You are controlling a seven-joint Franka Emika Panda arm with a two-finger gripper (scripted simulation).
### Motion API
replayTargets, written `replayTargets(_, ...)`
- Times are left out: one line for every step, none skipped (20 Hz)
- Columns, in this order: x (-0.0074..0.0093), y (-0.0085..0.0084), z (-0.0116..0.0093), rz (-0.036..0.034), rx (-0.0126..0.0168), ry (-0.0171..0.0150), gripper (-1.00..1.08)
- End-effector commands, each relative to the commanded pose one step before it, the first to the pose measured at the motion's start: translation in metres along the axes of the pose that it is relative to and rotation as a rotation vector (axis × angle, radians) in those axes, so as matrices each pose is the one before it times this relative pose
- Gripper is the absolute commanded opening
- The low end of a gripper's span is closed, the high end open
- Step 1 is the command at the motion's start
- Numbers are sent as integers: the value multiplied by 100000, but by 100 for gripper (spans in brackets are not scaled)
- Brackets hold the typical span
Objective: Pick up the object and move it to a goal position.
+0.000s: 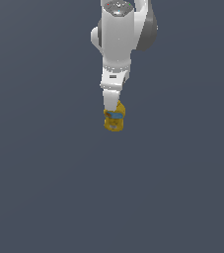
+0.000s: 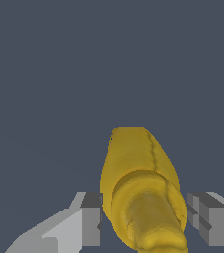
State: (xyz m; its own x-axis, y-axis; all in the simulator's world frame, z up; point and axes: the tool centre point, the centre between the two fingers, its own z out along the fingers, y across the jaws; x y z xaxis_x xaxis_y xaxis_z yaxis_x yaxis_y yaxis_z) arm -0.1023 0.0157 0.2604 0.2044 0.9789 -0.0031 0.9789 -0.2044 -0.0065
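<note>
The white gripper (image 2: 144, 225) points down with its fingers spread. The yellow bottle-like object (image 2: 142, 190) sits between them, one finger close against it, the other standing slightly apart. Its long axis runs away from the wrist, capped end nearest. In the exterior view the object (image 1: 114, 118) sits directly beneath the arm on the grey surface (image 1: 44, 188).

Flat dark grey-blue surface (image 1: 44, 188), plain, unmarked; yellow bottle (image 1: 114, 118) on or just above it, contact unclear.
</note>
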Motion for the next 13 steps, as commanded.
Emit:
replayTargets(844, -909, -1924, 43, -714, 105, -100)
replayTargets(290, -341, -550, 0, 0, 0, -100)
replayTargets(270, -313, -510, 0, 0, 0, -100)
replayTargets(250, -284, -468, 0, 0, 0, -100)
replayTargets(223, -247, -417, -12, 28, 38, -100)
replayTargets(208, -222, -381, 0, 0, 0, -100)
replayTargets(186, -190, -335, 0, 0, 0, -100)
replayTargets(143, -152, -287, -1, 20, 66, -100)
replayTargets(136, -125, -236, 0, 0, 0, -100)
replayTargets(107, -93, -183, 0, 0, 0, -100)
replayTargets(77, -63, -129, 0, 0, 0, -100)
replayTargets(23, -31, -80, 6, 13, 67, -100)
replayTargets(15, -12, -25, 0, 0, 0, -100)
